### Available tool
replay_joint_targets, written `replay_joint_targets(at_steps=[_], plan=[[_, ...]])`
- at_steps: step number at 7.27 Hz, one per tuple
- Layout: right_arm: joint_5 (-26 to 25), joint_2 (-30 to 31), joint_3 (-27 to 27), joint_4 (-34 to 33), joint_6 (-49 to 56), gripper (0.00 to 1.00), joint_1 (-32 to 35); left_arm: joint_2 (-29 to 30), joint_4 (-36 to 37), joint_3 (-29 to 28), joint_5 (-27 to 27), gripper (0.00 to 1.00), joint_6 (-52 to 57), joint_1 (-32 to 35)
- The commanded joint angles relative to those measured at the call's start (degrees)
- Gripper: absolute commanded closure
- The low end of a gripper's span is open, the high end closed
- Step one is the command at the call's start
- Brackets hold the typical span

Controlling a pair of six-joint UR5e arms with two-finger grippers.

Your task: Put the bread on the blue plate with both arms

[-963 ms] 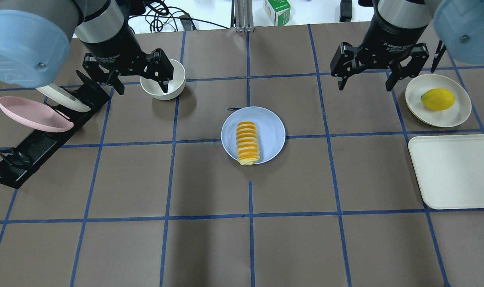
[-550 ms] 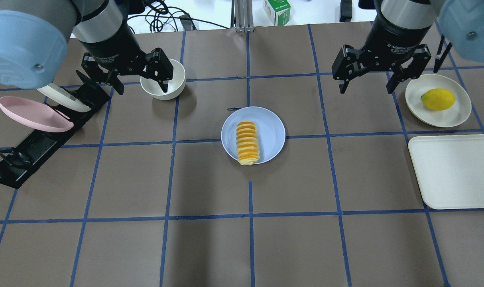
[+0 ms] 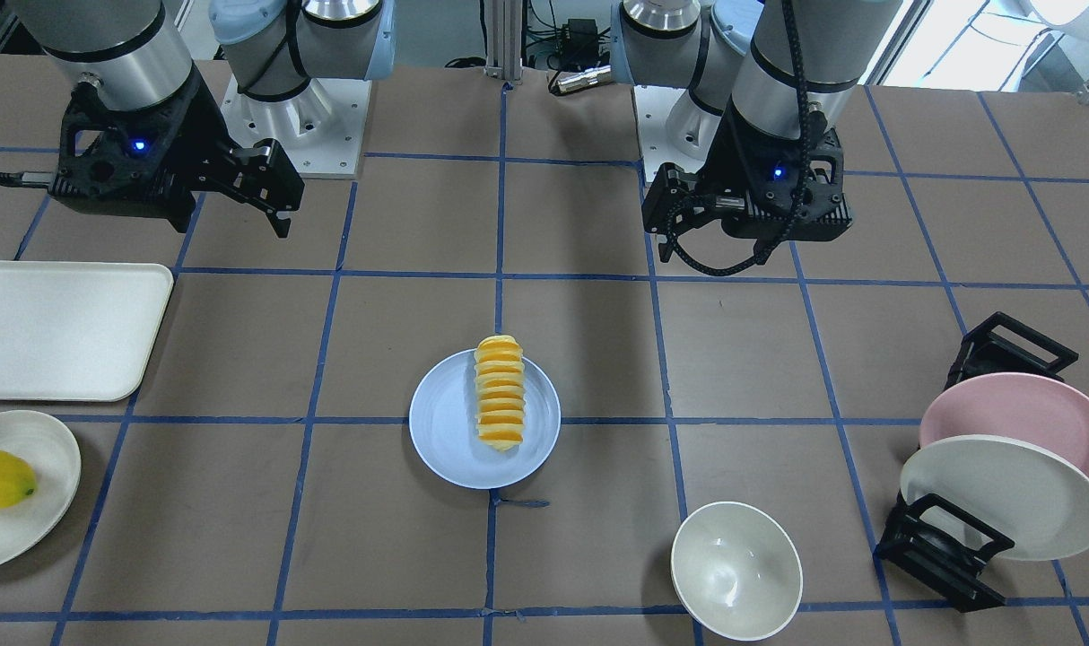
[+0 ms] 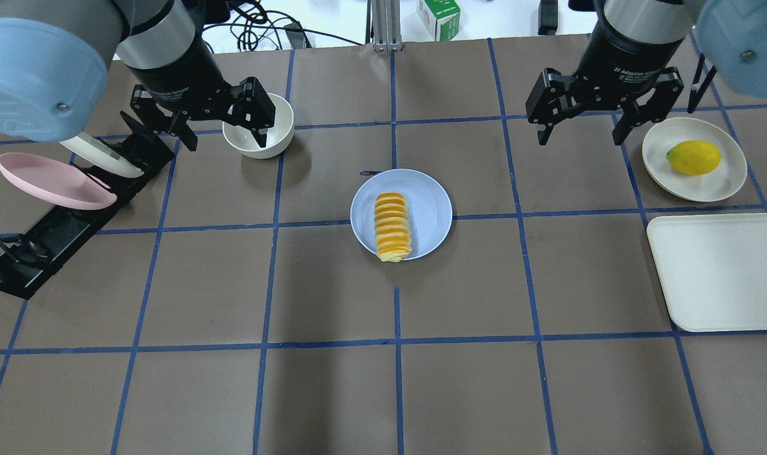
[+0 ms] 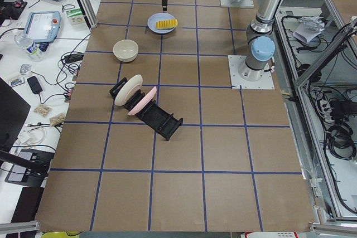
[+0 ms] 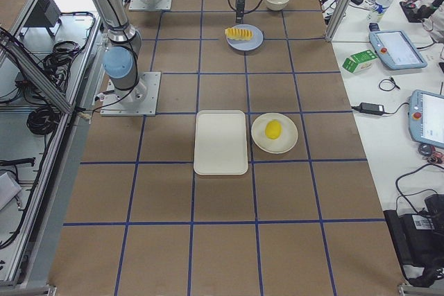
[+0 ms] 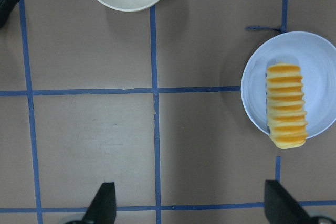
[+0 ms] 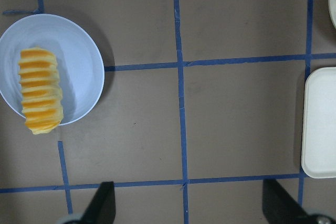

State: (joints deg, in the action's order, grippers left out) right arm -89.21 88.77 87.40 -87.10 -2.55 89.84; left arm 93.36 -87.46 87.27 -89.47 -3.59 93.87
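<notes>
The bread (image 4: 393, 226), a ridged orange-golden loaf, lies on the blue plate (image 4: 431, 208) at the table's middle, its near end just over the rim. It also shows in the front view (image 3: 500, 393) and in both wrist views (image 7: 286, 104) (image 8: 40, 90). My left gripper (image 4: 222, 136) is open and empty, high over the far left, on the near side of a cream bowl. My right gripper (image 4: 579, 136) is open and empty, high over the far right. Both are well away from the plate.
A cream bowl (image 4: 260, 123) stands far left. A black dish rack (image 4: 55, 234) holds a pink plate (image 4: 55, 180) and a cream plate. A lemon (image 4: 693, 157) sits on a cream plate (image 4: 718, 183) far right. A white tray (image 4: 718, 272) lies at the right edge.
My right gripper has not moved. The left gripper has barely moved. The bread and the blue plate have not moved.
</notes>
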Motion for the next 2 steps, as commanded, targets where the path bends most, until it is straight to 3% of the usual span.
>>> replay_joint_targets(at_steps=[1,2], plan=[[0.00,0.00,0.13,-0.26,0.00,0.00,0.07,0.07,0.01,-0.17,0.00,0.00,-0.01,0.00],[0.00,0.00,0.22,-0.17,0.00,0.00,0.07,0.16,0.01,-0.25,0.00,0.00,-0.01,0.08]])
